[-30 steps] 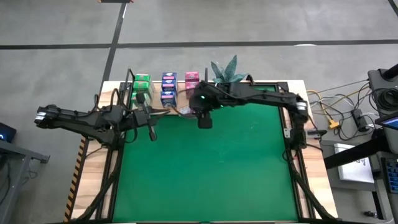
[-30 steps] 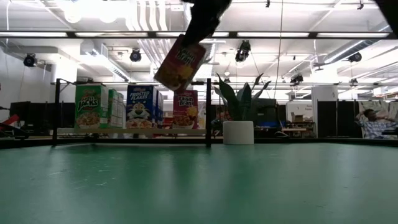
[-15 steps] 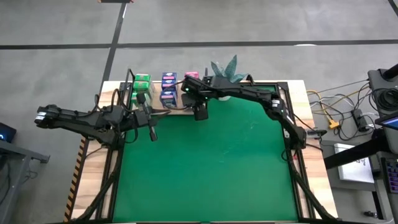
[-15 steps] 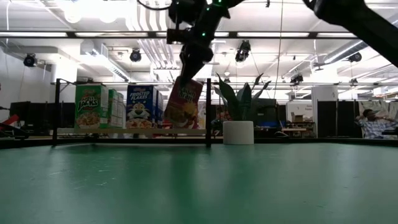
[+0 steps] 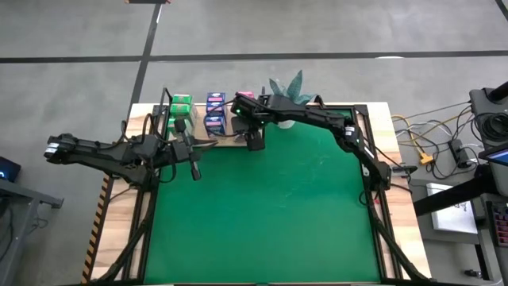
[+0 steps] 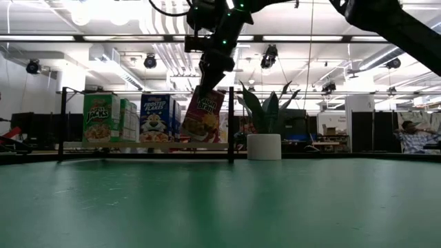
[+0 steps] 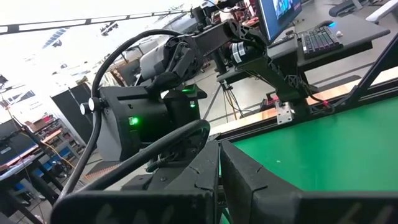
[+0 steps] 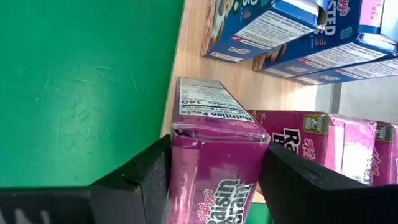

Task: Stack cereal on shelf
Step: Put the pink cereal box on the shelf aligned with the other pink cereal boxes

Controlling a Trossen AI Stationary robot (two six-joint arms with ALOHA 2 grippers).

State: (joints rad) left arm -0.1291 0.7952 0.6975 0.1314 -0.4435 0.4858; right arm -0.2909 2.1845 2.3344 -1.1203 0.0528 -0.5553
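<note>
Your green felt worktop (image 5: 262, 214) fills the middle of the high view, wood-edged, and it sits on grey concrete floor with cables and gear off to the right side. Across the table in the low view you've got a big open room, ceiling strip lights, and a person (image 6: 413, 134) seated far back at the right. Along the far edge runs the light-wood shelf (image 6: 148, 145) with its thin black posts, and the white plant pot (image 6: 264, 146) stands just beside it. On the shelf, green cartons (image 6: 101, 118) and blue-and-white cartons (image 6: 157, 118) stand upright. Your right gripper (image 8: 214, 171) is clamped on a pink Raisin Bran carton (image 6: 202, 114), holding it tilted right at the shelf's pot end; whether its lower edge touches the board, you can't tell from here. The right wrist view shows more pink cartons (image 8: 336, 146) lying just beyond it and blue-and-white ones alongside. Your left gripper (image 7: 219, 163) waits over the worktop's left edge near the shelf, fingers pressed together with nothing between them. From above, the right arm covers most of the pink row, so a count isn't possible, and the cartons behind the front ones are hidden in the low view.
</note>
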